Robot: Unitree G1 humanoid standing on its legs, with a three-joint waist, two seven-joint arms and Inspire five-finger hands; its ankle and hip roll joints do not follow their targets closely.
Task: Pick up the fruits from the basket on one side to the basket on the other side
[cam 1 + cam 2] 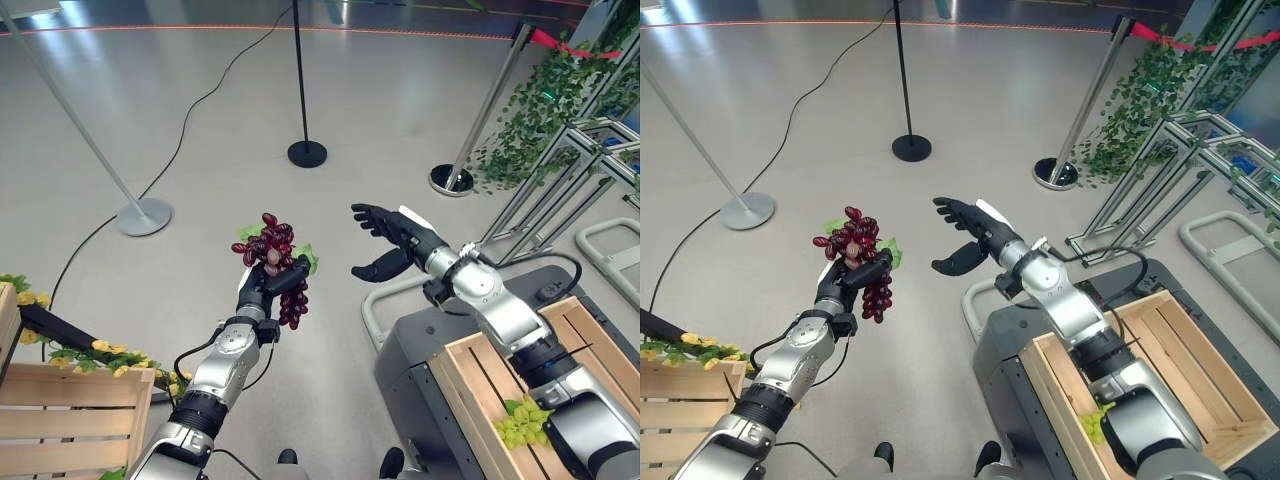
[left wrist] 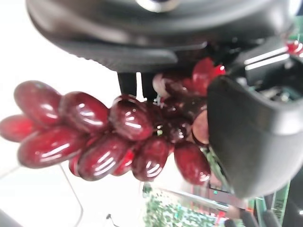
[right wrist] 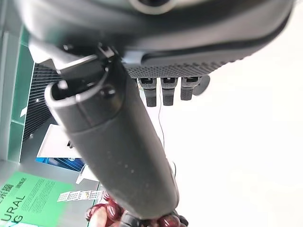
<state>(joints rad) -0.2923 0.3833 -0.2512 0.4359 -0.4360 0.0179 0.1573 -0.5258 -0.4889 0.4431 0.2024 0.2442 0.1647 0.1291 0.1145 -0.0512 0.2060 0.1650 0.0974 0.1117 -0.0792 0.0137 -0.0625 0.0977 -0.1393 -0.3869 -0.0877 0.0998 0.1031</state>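
Dark-red grapes [image 1: 276, 262] hang clenched in the left hand [image 1: 262, 291] over bare floor [image 1: 200, 130] — right hand [image 1: 392, 243] spread wide nearby, apart, holding nothing.

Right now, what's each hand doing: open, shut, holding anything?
Left hand: shut on the red grapes, held up over the floor.
Right hand: open, holding nothing, beside the grapes.

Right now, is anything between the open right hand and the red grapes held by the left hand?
No. In the left eye view only bare floor shows between the right hand and the red grapes gripped by the left hand.
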